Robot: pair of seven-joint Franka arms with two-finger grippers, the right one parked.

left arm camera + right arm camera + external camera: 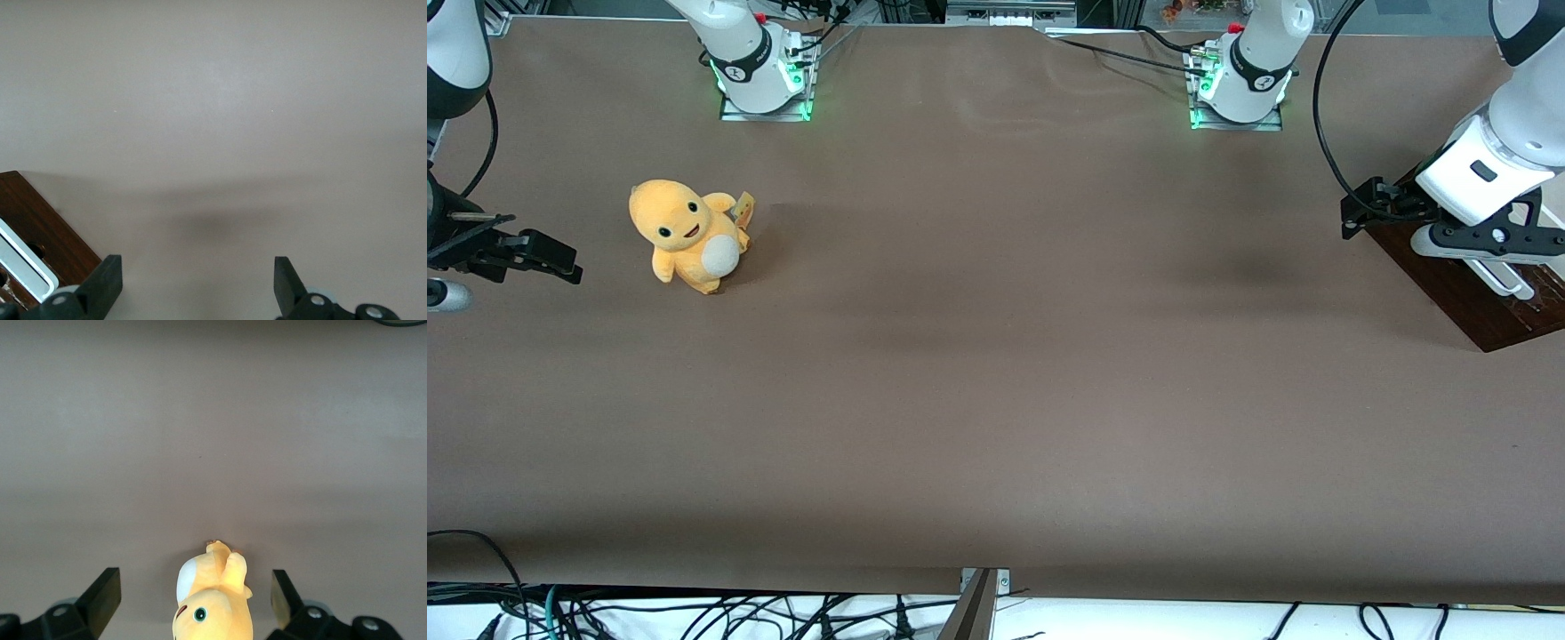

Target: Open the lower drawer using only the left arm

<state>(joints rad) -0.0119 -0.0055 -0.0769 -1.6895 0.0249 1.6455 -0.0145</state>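
The small dark-brown wooden cabinet (1463, 293) stands at the working arm's end of the table, partly cut off by the frame edge. The lower drawer's silvery-white bar handle (1510, 277) shows just under my left arm's wrist. The arm hides most of the drawer, so I cannot tell how far out it is. In the left wrist view a brown corner of the cabinet (47, 233) and the white handle (23, 265) show. My left gripper (1362, 209) hovers by the cabinet's corner and points straight down. It is open wide and empty (197, 268).
An orange plush toy (689, 233) sits toward the parked arm's end of the table, also in the right wrist view (213, 603). Two green-lit arm bases (765, 80) (1240, 84) stand along the table edge farthest from the front camera. Brown tabletop (996, 356) lies between.
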